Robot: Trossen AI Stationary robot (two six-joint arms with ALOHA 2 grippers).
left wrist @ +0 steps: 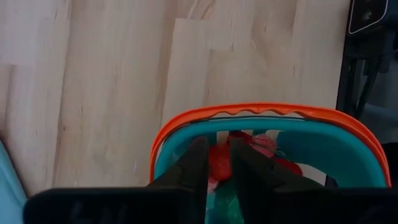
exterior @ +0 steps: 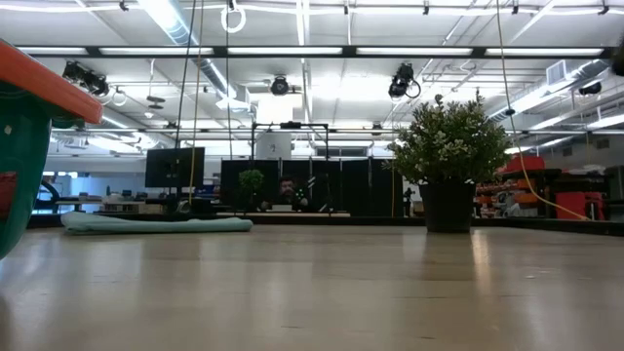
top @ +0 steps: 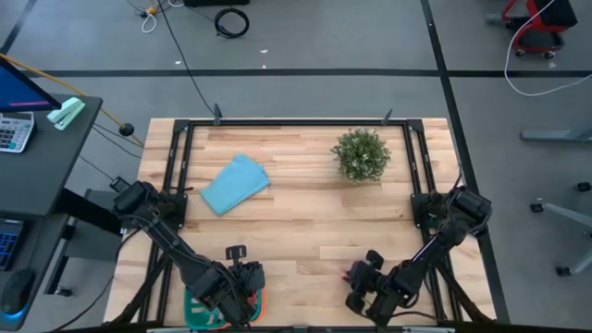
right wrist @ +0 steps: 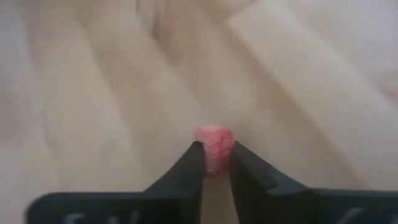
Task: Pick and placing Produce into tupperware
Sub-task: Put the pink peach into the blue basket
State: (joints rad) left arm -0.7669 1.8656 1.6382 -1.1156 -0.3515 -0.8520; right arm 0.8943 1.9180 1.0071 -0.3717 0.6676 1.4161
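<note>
My right gripper (right wrist: 216, 163) is clamped on a pink produce piece (right wrist: 214, 149) above the bare table (right wrist: 112, 93) — its long axis runs out past my fingertips. My left gripper (left wrist: 217, 163) pinches a red piece (left wrist: 219, 163) over the tupperware (left wrist: 348, 146) at the table's near edge.

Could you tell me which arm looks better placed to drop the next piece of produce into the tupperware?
Left, probably. The left gripper holds a red piece directly over the tupperware. The right gripper holds a pink piece above bare table, away from it.
</note>
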